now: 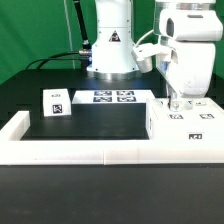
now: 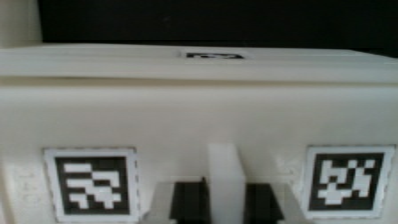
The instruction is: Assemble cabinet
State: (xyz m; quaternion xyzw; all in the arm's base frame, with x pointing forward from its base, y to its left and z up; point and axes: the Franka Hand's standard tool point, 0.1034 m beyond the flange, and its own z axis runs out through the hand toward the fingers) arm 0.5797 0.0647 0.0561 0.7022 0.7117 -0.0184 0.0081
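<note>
Exterior view: one cabinet box (image 1: 185, 128), one small tagged block (image 1: 55, 103); claw (image 1: 178, 101) over box, nearly closed.

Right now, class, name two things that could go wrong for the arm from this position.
1. The pincer sits very close above the cabinet box; coming lower off-line might ram its top.
2. The wrist view is filled by the box's tagged face, and the pincer's opening cannot be judged, so a grasp could miss or slip.
</note>
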